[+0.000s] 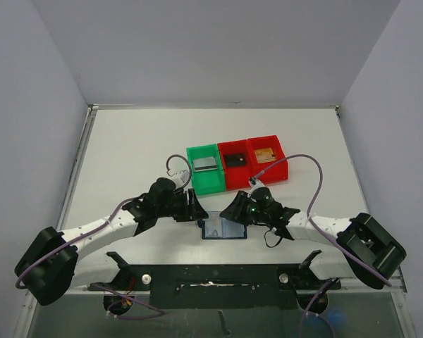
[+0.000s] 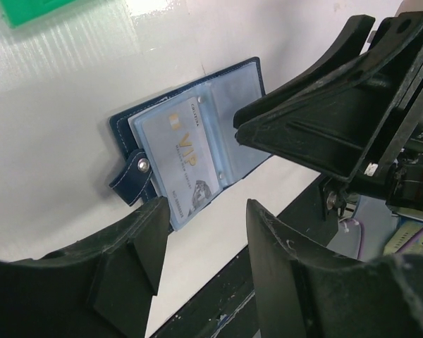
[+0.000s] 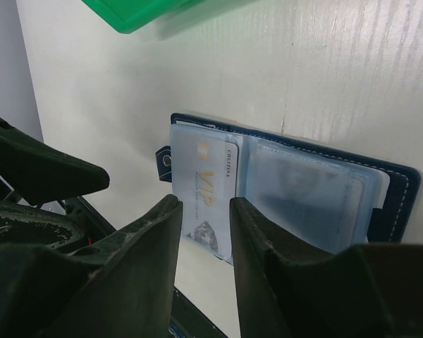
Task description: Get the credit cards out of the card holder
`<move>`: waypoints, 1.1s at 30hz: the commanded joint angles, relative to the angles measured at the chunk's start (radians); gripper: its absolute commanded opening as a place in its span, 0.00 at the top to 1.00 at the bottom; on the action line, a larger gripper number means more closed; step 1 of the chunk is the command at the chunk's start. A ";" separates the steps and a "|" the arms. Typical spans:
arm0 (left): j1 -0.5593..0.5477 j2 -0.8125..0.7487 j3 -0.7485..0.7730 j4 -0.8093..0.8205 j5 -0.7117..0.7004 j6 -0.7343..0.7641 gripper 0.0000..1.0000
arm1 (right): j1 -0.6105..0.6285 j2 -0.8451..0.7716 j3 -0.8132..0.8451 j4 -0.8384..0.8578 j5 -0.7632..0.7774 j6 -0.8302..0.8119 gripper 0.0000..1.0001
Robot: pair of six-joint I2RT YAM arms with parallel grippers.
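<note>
The card holder (image 1: 223,229) lies open on the table (image 1: 141,155) near the arms' bases, between the two grippers. A pale VIP card (image 2: 183,158) sits fully inside its left sleeve. The left gripper (image 2: 208,204) hangs about half open just above the far left corner of that card, holding nothing. The right gripper (image 3: 204,204) has its jaws narrowed to a slim gap over the same card, and it cannot be told whether it has hold. Nothing clearly pins the holder, so a pull could drag the whole wallet along or fold a panel shut. The crowded grippers may also collide, and the thin card could slip from a shallow pinch.
</note>
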 commanded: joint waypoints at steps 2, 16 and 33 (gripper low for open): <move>-0.025 0.053 0.073 0.050 -0.012 0.015 0.56 | 0.021 0.038 -0.007 0.088 0.002 0.047 0.67; -0.089 0.226 0.184 -0.089 -0.091 0.091 0.73 | 0.040 0.104 -0.049 0.148 -0.006 0.110 0.74; -0.129 0.280 0.046 0.027 -0.119 0.046 0.91 | 0.041 0.123 -0.021 0.075 -0.004 0.093 0.75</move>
